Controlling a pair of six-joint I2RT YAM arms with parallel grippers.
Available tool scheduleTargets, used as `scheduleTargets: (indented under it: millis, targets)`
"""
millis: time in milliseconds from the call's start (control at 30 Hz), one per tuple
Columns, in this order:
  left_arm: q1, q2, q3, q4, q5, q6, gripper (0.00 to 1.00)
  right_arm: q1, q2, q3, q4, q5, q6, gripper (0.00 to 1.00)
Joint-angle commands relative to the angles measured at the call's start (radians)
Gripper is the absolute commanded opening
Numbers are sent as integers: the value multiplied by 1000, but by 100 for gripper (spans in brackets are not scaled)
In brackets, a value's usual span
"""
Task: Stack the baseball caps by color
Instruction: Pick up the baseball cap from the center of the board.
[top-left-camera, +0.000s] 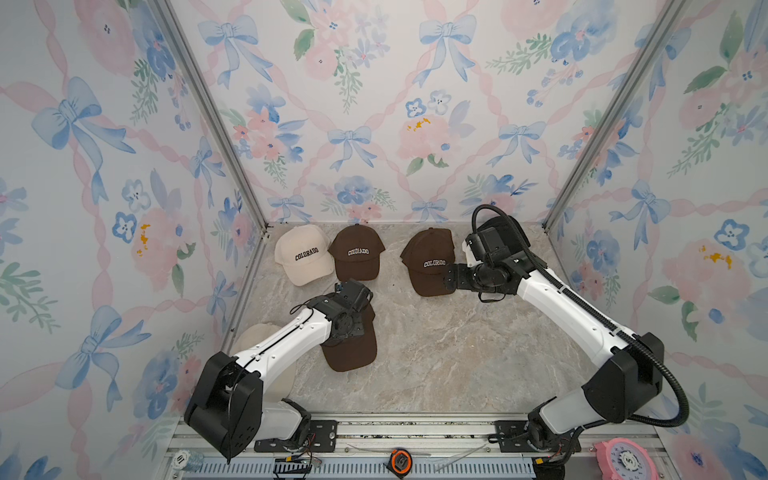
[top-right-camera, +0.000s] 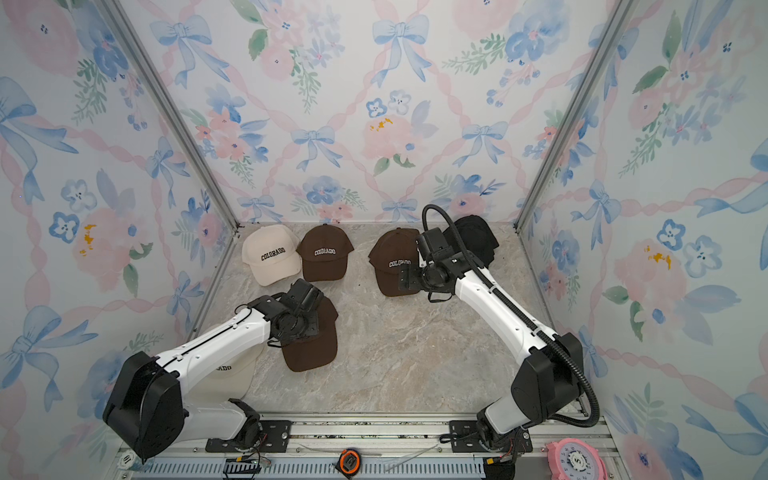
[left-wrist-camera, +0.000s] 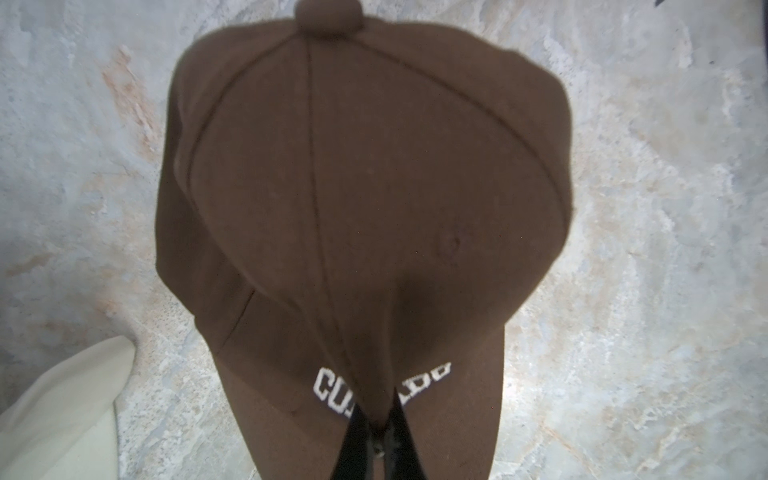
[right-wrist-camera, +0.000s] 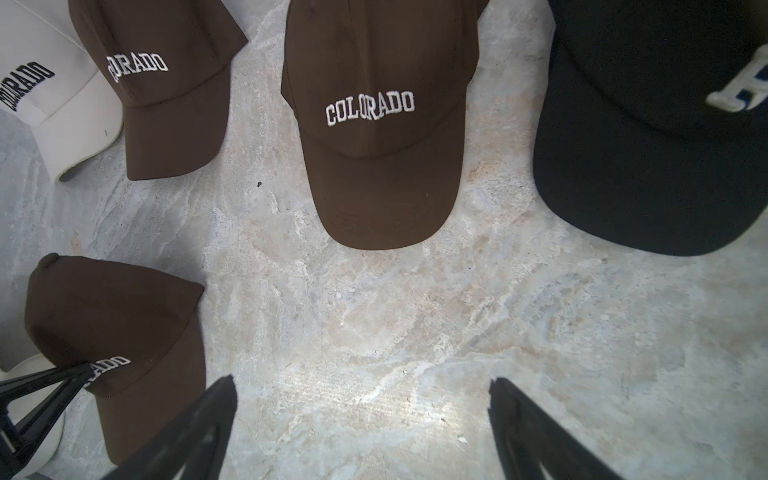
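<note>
One brown cap (left-wrist-camera: 353, 187), near the worktop's (left-wrist-camera: 644, 249) left edge, is clamped at its lettering by the left claw (left-wrist-camera: 378, 417). Lift slowly; the thin pinched fabric may slip. The right claw (right-wrist-camera: 363, 386) stands apart, empty.

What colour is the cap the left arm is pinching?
Brown cap, white lettering; clearest in left wrist view.

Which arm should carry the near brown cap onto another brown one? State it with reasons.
Left. The left gripper is shut on the near brown cap's front, pinching the fabric at the lettering. The right gripper is open and empty over bare table.
</note>
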Motion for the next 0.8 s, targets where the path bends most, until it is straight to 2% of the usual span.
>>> scheduleTargets:
  millis: [0,167,433,767]
  targets:
    - [5,22,70,-10,24,24,0,-18,15,26,4,-18,-15,96]
    - [-10,69,188,-18,59,26,0,-50,-2,11,29,-27,-11,96]
    - [-70,186,394,-51,57,18,0,-117,-62,-29,30,-39,-21,96]
    - [-177,375,647,-69,27,-11,0,-246,-209,-78,-30,-57,-50,96]
